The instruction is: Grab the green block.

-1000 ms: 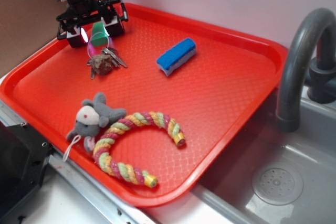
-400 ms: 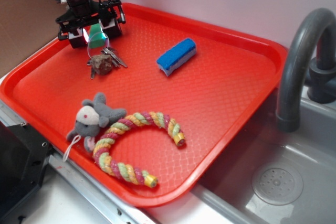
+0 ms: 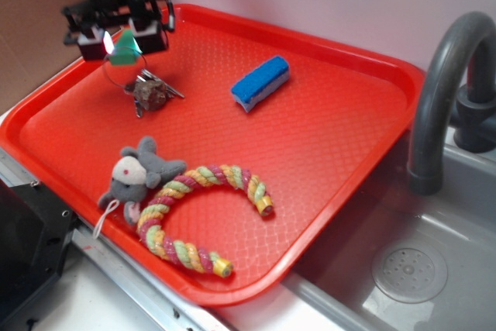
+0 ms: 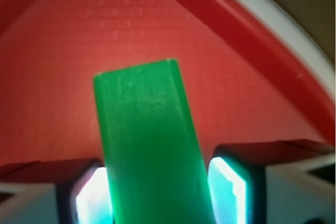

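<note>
The green block (image 3: 124, 46) is held between my gripper's (image 3: 116, 36) fingers above the far left corner of the red tray (image 3: 333, 129). A thin ring hangs from it down to the key bunch (image 3: 151, 91), which lies on the tray. In the wrist view the green block (image 4: 149, 140) fills the middle and stands between the two lit pads (image 4: 228, 190) of my gripper (image 4: 157, 195). The red tray floor (image 4: 105, 35) lies behind it. The gripper is shut on the block.
A blue-and-white sponge (image 3: 260, 82) lies mid-tray. A grey mouse toy (image 3: 139, 172) and a coloured rope ring (image 3: 203, 215) lie near the front edge. A grey faucet (image 3: 446, 91) and a sink (image 3: 403, 269) are to the right. A wall stands behind.
My gripper has risen and shifted left with the green block in it. The ring now stretches up from the keys, which stay on the tray.
</note>
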Motion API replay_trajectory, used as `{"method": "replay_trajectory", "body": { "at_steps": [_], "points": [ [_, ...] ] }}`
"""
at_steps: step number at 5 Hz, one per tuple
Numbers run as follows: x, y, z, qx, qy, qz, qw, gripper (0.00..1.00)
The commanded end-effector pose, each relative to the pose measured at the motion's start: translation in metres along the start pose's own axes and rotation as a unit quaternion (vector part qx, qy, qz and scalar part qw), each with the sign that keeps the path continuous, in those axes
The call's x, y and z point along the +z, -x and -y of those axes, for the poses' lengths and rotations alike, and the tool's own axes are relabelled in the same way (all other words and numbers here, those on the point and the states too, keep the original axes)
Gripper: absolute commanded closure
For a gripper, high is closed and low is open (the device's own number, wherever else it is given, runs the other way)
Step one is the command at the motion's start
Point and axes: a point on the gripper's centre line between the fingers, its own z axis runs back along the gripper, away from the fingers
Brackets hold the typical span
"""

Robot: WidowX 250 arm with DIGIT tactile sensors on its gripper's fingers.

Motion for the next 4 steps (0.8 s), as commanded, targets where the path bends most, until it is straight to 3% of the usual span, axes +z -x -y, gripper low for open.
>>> {"method": "replay_trajectory", "body": {
  "at_steps": [1, 2, 3, 4],
  "points": [
    [0.123, 0.051, 0.004, -0.087, 0.094, 0.026, 0.991, 1.0],
    [0.164, 0.083, 0.004, -0.126, 0.131, 0.025, 0.983, 1.0],
    [0.176, 0.082, 0.003, -0.15, 0.139, 0.041, 0.978, 1.0],
    [0.169, 0.085, 0.002, -0.152, 0.129, 0.029, 0.98, 1.0]
  ]
}}
